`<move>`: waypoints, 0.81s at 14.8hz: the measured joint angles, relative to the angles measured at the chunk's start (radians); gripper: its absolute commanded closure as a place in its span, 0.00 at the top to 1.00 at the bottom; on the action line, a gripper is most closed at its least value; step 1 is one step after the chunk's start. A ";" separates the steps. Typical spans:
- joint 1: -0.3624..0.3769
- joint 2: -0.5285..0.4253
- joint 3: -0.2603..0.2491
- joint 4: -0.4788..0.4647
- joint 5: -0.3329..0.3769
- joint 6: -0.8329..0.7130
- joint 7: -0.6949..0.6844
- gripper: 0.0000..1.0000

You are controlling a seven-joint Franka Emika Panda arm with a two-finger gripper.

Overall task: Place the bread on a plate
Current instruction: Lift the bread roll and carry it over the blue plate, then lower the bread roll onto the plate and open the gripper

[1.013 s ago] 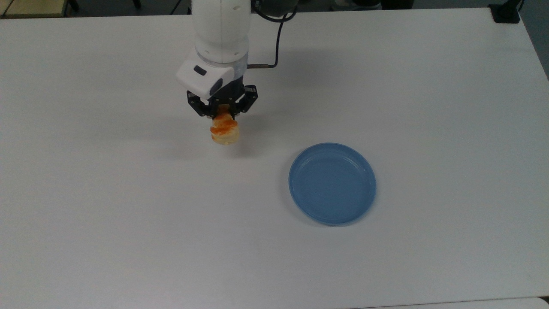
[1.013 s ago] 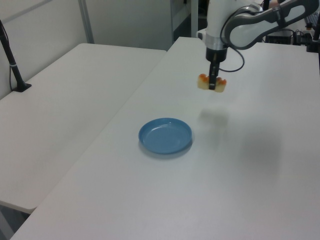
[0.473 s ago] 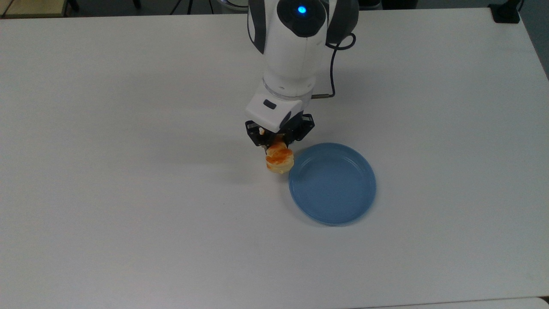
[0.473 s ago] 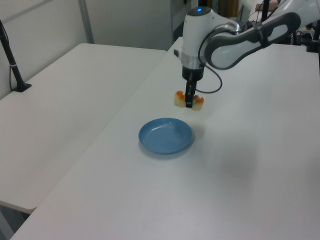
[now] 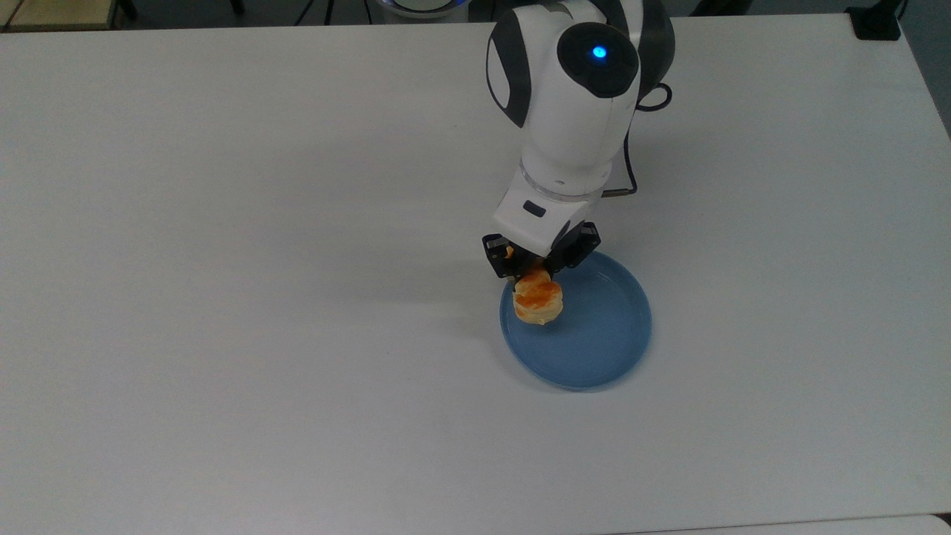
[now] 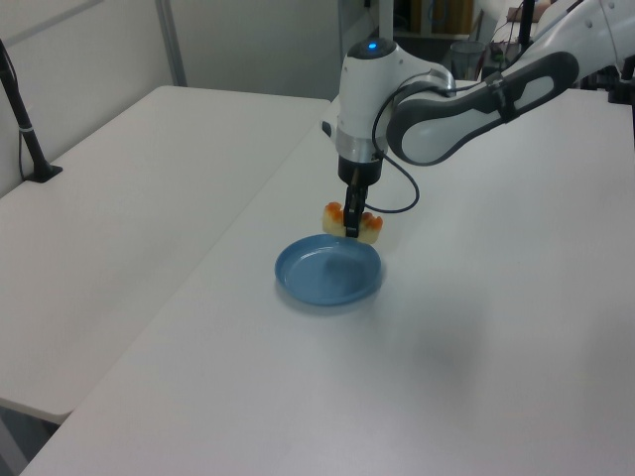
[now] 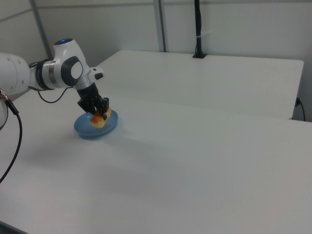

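The gripper (image 5: 536, 276) is pinching the bread (image 5: 538, 300), its jaws closed against the loaf's two sides and reaching wider than the loaf itself. In the left view the black fingers (image 6: 351, 216) are coming down over the middle of the bread (image 6: 351, 221), with a pale, orange-topped end sticking out on each side of them. The loaf is hanging from the gripper, clear of the table (image 5: 223, 260).

The bread is sitting over the plate (image 5: 602, 349), above the part of the rim nearest the top view's left. In the left view it is hanging just above the plate's (image 6: 327, 278) far edge, and whether it is touching the rim cannot be told. In the right view the gripper (image 7: 99, 113) is holding the bread (image 7: 100, 119) low over the plate (image 7: 85, 129), which is lying flat on the table.

A second ago, the arm was holding the bread well apart from the plate, toward the top view's upper left, high above bare table. Half a second ago it was carrying the loaf just beside the plate's rim, still outside it. Now the loaf is crossing the rim and overlapping the blue surface. The grip on the bread is looking the same throughout, and the plate is lying where it was.
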 measured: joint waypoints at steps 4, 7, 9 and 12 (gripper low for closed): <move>0.030 0.025 0.002 0.031 0.000 0.000 0.037 0.47; 0.042 0.057 0.004 0.058 0.000 0.000 0.061 0.55; 0.046 0.085 0.005 0.079 0.000 0.000 0.066 0.65; 0.048 0.114 0.005 0.110 0.000 0.000 0.098 1.00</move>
